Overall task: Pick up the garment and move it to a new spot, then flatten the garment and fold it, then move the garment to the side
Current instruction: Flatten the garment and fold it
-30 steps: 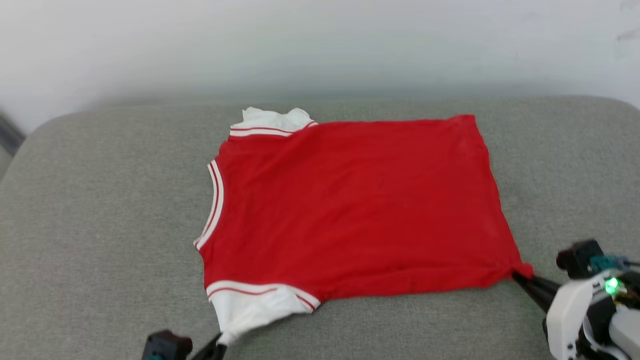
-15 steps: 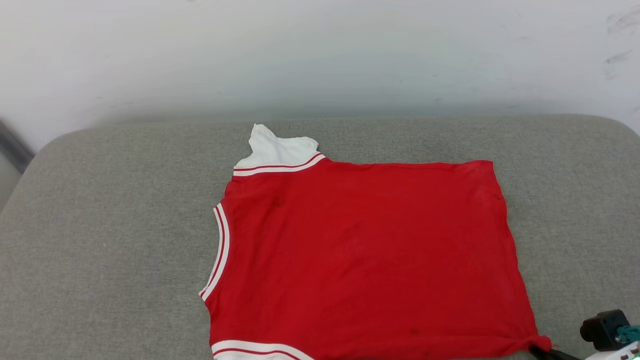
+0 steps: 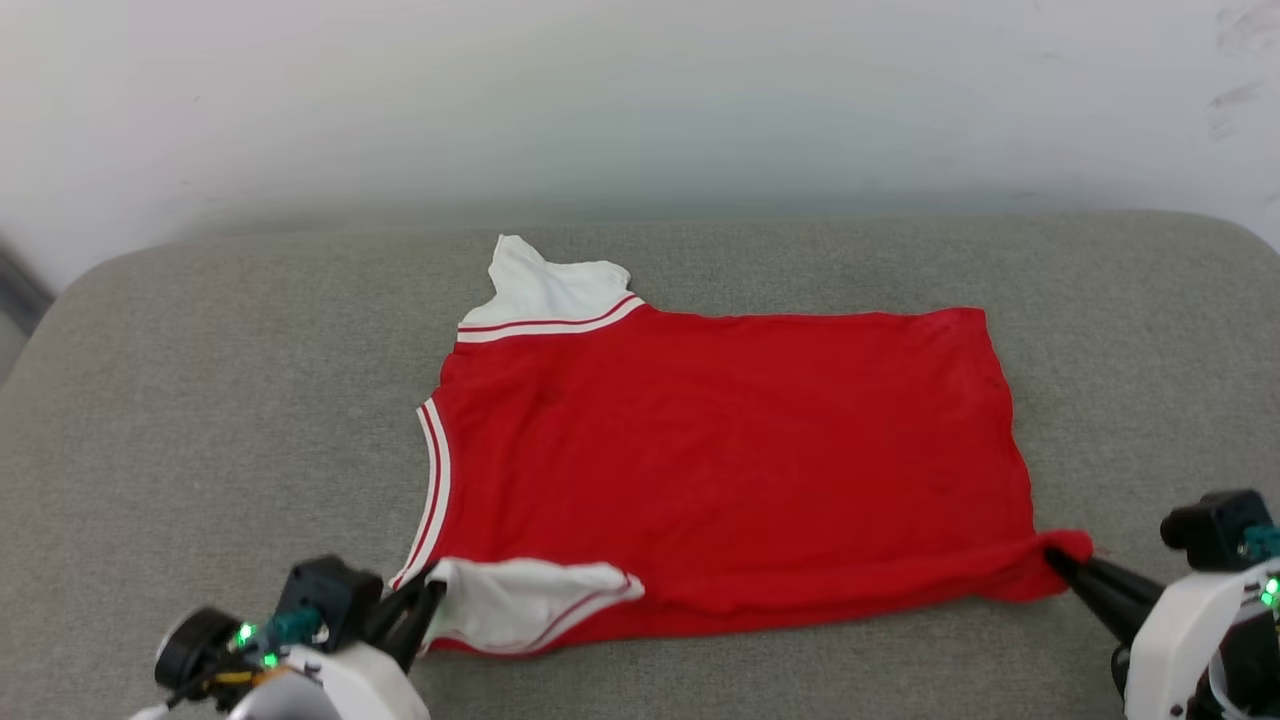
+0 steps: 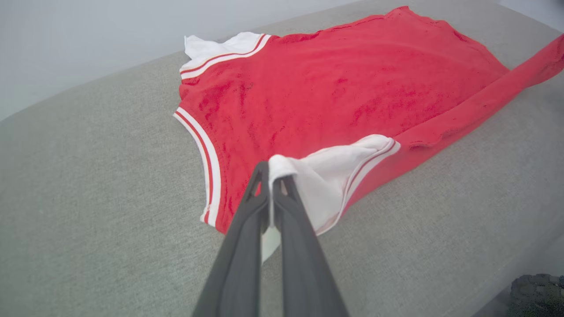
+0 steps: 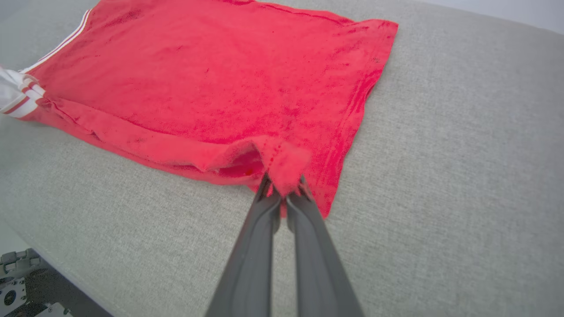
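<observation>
The garment (image 3: 720, 450) lies spread on the grey cushion (image 3: 200, 400), plain red side up, collar trim to the left and hem to the right. My left gripper (image 3: 432, 590) is shut on the near white sleeve (image 4: 321, 176), which is lifted and turned over onto the red body. At the near right hem corner (image 5: 282, 165), my right gripper (image 3: 1055, 558) is shut on the red fabric and holds it a little above the cushion. The near edge of the garment (image 5: 145, 145) is rolled up between the two grips. A second white sleeve (image 3: 545, 285) lies flat at the far left.
A pale wall (image 3: 640, 100) rises behind the cushion. The cushion's front edge (image 5: 66, 273) drops off close to my grippers, with dark robot parts (image 5: 17, 281) below it. Bare cushion surrounds the garment on the left, right and far side.
The head camera has tilted, shifting the whole picture. Both grippers keep their grips. The near sleeve, earlier stretched toward me, now lies folded over the red body, and the near edge is lifted.
</observation>
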You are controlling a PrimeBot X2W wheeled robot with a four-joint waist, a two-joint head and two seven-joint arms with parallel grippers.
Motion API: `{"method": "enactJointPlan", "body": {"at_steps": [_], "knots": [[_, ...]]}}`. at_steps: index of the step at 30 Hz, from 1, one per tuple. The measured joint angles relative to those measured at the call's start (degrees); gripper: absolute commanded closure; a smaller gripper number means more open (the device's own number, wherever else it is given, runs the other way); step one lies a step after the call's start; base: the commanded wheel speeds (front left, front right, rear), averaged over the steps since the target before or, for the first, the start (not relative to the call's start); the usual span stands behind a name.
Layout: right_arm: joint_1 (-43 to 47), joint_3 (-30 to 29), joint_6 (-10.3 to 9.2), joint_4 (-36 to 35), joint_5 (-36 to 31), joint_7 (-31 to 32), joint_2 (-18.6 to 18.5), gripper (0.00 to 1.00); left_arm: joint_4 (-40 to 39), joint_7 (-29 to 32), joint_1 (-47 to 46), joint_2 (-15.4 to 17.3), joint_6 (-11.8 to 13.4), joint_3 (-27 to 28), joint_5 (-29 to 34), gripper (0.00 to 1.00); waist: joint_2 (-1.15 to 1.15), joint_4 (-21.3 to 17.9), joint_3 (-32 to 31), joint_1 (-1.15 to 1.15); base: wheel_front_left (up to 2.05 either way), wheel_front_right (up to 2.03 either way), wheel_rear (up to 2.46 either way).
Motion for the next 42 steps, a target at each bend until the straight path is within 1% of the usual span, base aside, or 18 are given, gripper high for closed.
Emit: {"method": "enactJointPlan", "body": {"at_steps": [8, 11, 13, 20, 26, 33, 38, 39, 40, 41, 42], "knots": [[-2.97, -6.53, -0.01, -2.37, -2.46, 4.85, 2.66, 1.0, 4.07, 2.49, -9.37, -0.11, -3.77, 1.76, 1.74, 1.0, 0.0, -0.86, 2.72, 0.0, 0.0, 0.0, 0.0], [-4.27, -7.33, -0.01, -2.14, -3.13, 6.76, 3.52, 1.0, 5.71, 3.43, -12.54, -0.43, -5.04, 2.1, 2.19, 1.0, 0.0, -1.13, 4.55, 0.0, 0.0, 0.0, 0.0], [-5.37, -7.44, -0.01, -1.75, -3.55, 8.03, 3.99, 1.0, 7.61, 3.92, -14.42, -1.08, -6.37, 2.25, 2.19, 1.0, 0.0, -1.29, 6.01, 0.0, 0.0, 0.0, 0.0], [-9.29, -6.62, 0.0, 0.53, -4.39, 11.76, 5.23, 1.0, 17.29, 4.64, -20.23, -3.69, -10.68, 2.23, 2.36, 1.0, 0.0, -1.86, 11.38, 0.01, 0.0, 0.0, 0.0], [-12.73, -5.23, -0.01, 4.04, -4.44, 12.68, 6.21, 1.0, 25.09, 4.66, -23.39, -6.44, -14.12, 1.4, 2.37, 1.0, 0.0, -2.53, 14.77, 0.01, 0.0, 0.0, 0.0], [-14.63, -2.83, 0.0, 7.66, -4.48, 13.33, 7.04, 1.0, 33.55, 4.65, -25.29, -10.29, -17.56, -0.35, 2.25, 1.0, 0.0, -2.89, 15.89, 0.0, 0.0, 0.0, 0.0], [-15.73, -1.24, -0.01, 9.47, -4.23, 13.13, 7.64, 1.0, 38.2, 3.99, -25.92, -12.07, -18.91, -0.75, 2.31, 1.0, 0.0, -2.95, 15.32, 0.0, 0.0, 0.0, 0.0], [-15.86, -0.98, -0.01, 9.76, -3.9, 13.07, 7.86, 0.77, 38.89, 3.82, -25.92, -12.44, -19.09, -0.76, 2.04, 0.81, 0.0, -2.94, 15.03, 0.0, 0.0, 0.0, 0.0], [-15.96, -0.71, -0.01, 10.02, -3.68, 13.08, 7.98, 0.72, 39.38, 3.79, -25.99, -12.65, -19.42, -0.79, 1.99, 0.4, 0.0, -2.92, 14.67, 0.0, 0.0, 0.0, 0.0], [-16.04, -0.46, -0.01, 10.2, -3.59, 13.04, 8.01, 0.65, 39.9, 3.44, -26.16, -12.73, -19.49, -0.77, 2.0, 0.0, 0.0, -2.88, 14.27, 0.0, 0.0, 0.0, 0.0], [-16.05, -0.34, -0.01, 10.33, -3.6, 12.63, 8.01, 0.0, 40.23, 3.26, -26.42, -12.76, -19.51, -0.71, 1.99, 0.0, 0.0, -2.8, 13.83, 0.0, 0.0, 0.0, 0.0]]}}
